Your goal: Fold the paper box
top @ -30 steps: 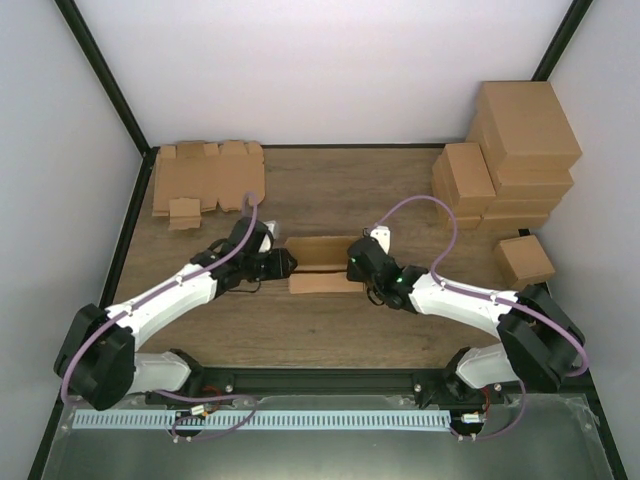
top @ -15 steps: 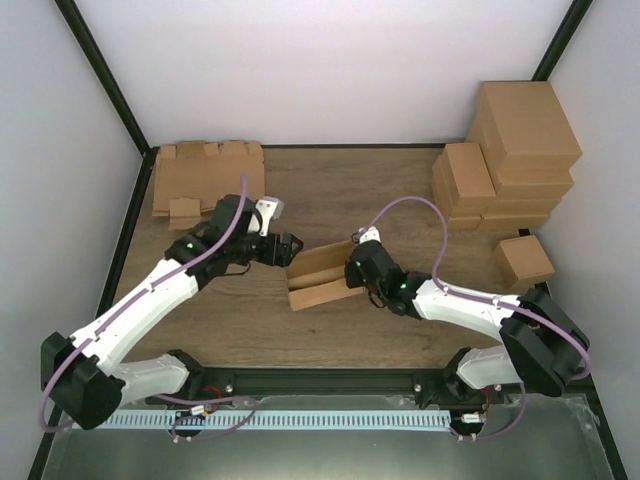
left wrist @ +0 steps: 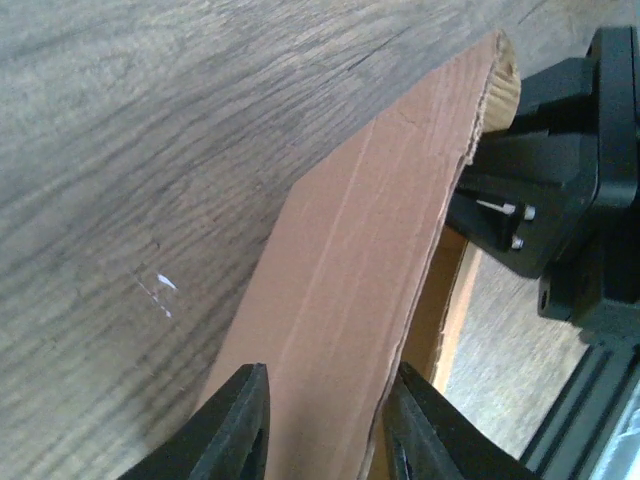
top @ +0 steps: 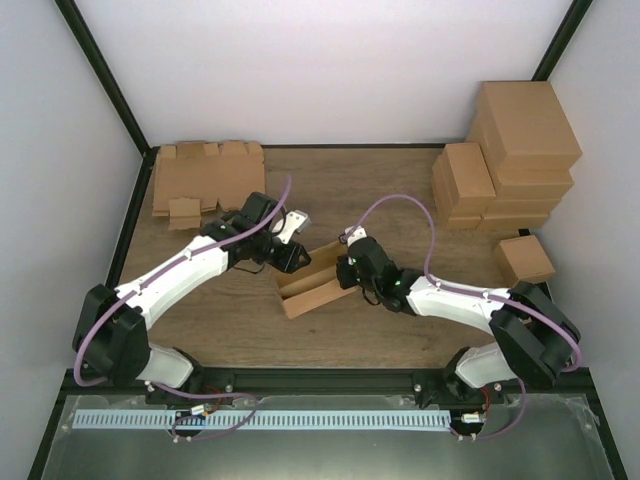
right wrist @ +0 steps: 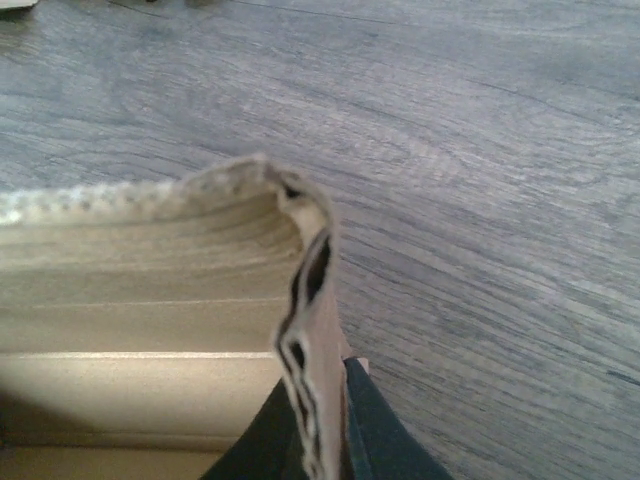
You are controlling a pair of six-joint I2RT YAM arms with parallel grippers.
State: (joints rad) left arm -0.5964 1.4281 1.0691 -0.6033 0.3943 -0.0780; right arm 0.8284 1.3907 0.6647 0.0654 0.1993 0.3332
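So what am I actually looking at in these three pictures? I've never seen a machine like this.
These are two white robot arms, the left arm and the right arm, bolted to the near edge of a wooden table, each ending in two-finger jaws. The wide picture comes from a fixed camera above and behind them; the two close-ups come from cameras on the wrists. Between the arms lies a half-folded brown cardboard box. The right jaws are pinched shut on one wall of it. The left jaws straddle another wall; whether they squeeze it, I cannot tell. At the back left lie flat cardboard blanks; at the right stand closed boxes.
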